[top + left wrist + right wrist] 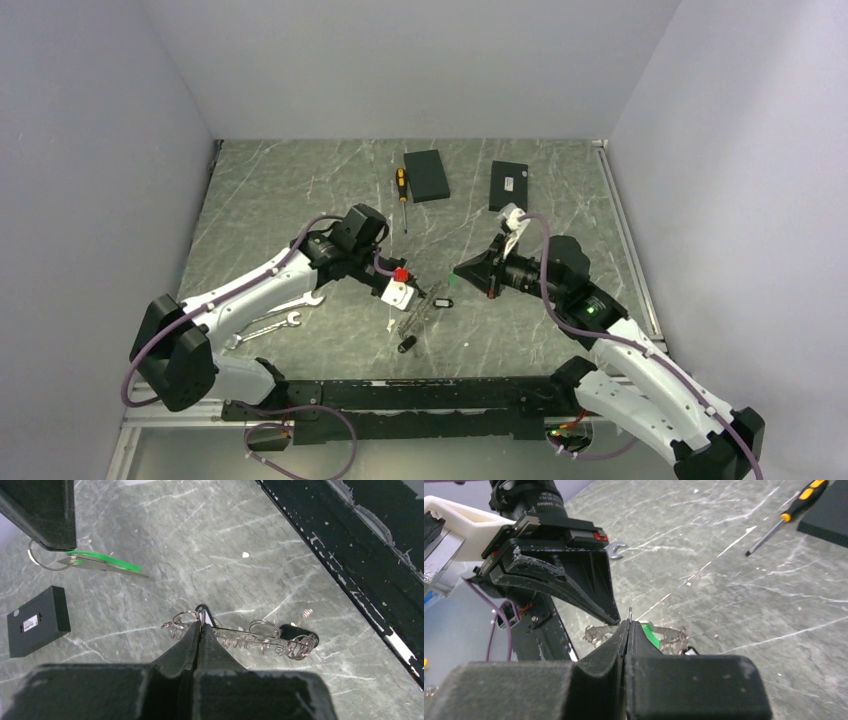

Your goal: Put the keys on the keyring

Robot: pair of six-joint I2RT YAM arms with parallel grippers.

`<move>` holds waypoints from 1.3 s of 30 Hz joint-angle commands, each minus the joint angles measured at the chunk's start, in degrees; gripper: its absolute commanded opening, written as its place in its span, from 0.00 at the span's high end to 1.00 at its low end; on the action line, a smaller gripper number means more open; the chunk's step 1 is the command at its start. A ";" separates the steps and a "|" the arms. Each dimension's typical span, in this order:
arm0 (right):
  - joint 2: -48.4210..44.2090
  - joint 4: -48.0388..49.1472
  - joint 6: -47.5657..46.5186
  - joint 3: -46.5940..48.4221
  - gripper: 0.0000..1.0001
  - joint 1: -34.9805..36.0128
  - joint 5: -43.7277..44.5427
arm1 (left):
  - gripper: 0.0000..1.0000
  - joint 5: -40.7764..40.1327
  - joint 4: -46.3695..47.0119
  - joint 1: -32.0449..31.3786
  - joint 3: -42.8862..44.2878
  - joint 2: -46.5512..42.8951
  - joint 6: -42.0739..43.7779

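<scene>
Keyring (240, 639) of thin coiled wire, clenched steady by left gripper (201, 626), while right gripper (629, 626) grasps green-headed metal key (102, 563) nearby, presumably ready for threading.

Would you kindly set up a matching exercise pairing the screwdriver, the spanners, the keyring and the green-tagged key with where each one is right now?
Things:
1. screwdriver
2. spanners
3. keyring
4. green-tagged key

Places:
A. pinched by the shut left gripper
B. lying beside a black box at the far side
C. held by the shut right gripper
D. lying next to the left arm

Pairs: 1-B, 2-D, 3-A, 4-C.
</scene>
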 commanded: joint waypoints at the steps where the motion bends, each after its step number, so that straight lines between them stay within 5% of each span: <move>1: 2.15 0.56 -3.33 4.18 1.00 2.76 -1.65 | 1.00 -1.48 2.96 -0.10 -0.25 -2.06 1.26; 14: 15.02 -12.08 -12.94 18.14 1.00 13.46 15.42 | 1.00 0.99 10.29 1.85 -4.44 -7.51 -6.92; 29: 13.06 -19.55 -21.72 18.28 1.00 18.91 8.73 | 1.00 6.89 6.32 3.09 -1.21 -7.28 -7.77; 39: 12.25 -21.21 -23.00 17.30 1.00 21.37 12.65 | 1.00 10.37 5.04 3.13 -0.33 -5.39 -7.43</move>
